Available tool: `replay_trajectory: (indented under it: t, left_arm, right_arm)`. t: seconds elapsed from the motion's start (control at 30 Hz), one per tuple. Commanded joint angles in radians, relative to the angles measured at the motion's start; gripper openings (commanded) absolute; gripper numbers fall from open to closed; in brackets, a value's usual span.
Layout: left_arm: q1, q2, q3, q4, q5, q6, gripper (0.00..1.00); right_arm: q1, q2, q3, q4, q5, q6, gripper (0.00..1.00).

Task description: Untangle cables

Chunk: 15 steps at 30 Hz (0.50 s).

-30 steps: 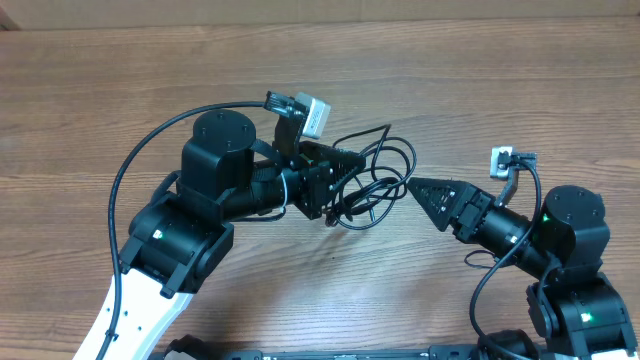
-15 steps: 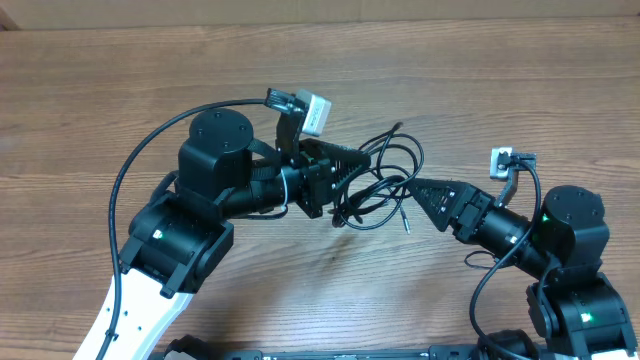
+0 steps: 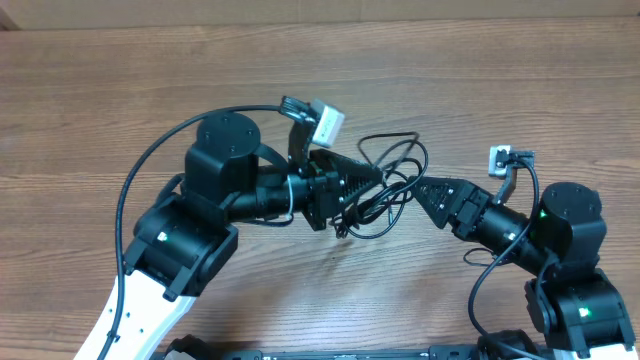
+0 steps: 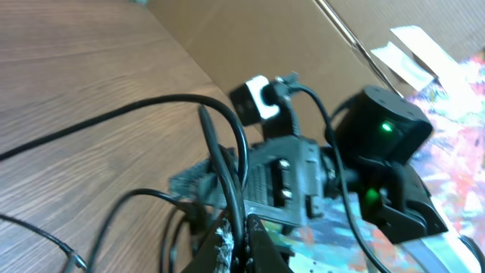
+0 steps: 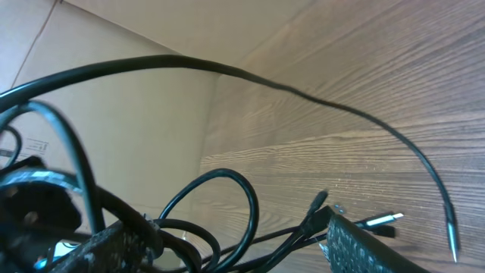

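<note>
The cables (image 3: pixel 398 152) are thin black cords bunched in loops between my two grippers at the table's middle. My left gripper (image 3: pixel 372 178) is shut on one strand of the cables (image 4: pixel 227 144), which runs up between its jaws (image 4: pixel 244 231). My right gripper (image 3: pixel 420 187) is at the bundle's right side. In the right wrist view its fingers stand wide apart (image 5: pixel 239 227) with several strands and loops (image 5: pixel 250 201) lying between them, not pinched. A silver plug end (image 5: pixel 388 219) lies by the right finger (image 5: pixel 371 246). A loose cord tip (image 5: pixel 452 250) hangs at the right.
The wooden table (image 3: pixel 150 80) stretches all round. A cardboard wall (image 3: pixel 300 10) lines the far edge. The right arm (image 4: pixel 379 129) faces the left wrist camera closely. The left arm's thicker supply cable (image 3: pixel 150 165) arcs on the left.
My left gripper has moved right with the cables, closer to my right gripper. The loops have shifted right and bunched, and the plug end still hangs among them.
</note>
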Motion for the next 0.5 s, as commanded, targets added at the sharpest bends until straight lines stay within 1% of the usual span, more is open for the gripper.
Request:
replay_trajectory:
  t: [0.0, 0.17, 0.27, 0.37, 0.47]
  left_arm:
    - [-0.034, 0.001, 0.014, 0.014, 0.038, 0.012, 0.04]
    - [-0.061, 0.001, 0.014, 0.016, 0.039, 0.012, 0.04]
    - [-0.066, 0.001, 0.014, 0.029, 0.043, 0.012, 0.04]
    - [-0.066, 0.001, 0.014, 0.057, 0.064, 0.012, 0.04]
    - [-0.066, 0.001, 0.014, 0.093, 0.085, 0.011, 0.04]
  right_arm:
    - [-0.003, 0.014, 0.014, 0.013, 0.006, -0.007, 0.74]
    - [-0.003, 0.035, 0.014, 0.02, 0.035, -0.016, 0.74]
    - [-0.003, 0.048, 0.014, 0.012, 0.065, -0.046, 0.74]
    - [-0.003, 0.066, 0.014, -0.02, 0.113, -0.064, 0.74]
    - [-0.003, 0.084, 0.014, -0.089, 0.203, -0.064, 0.73]
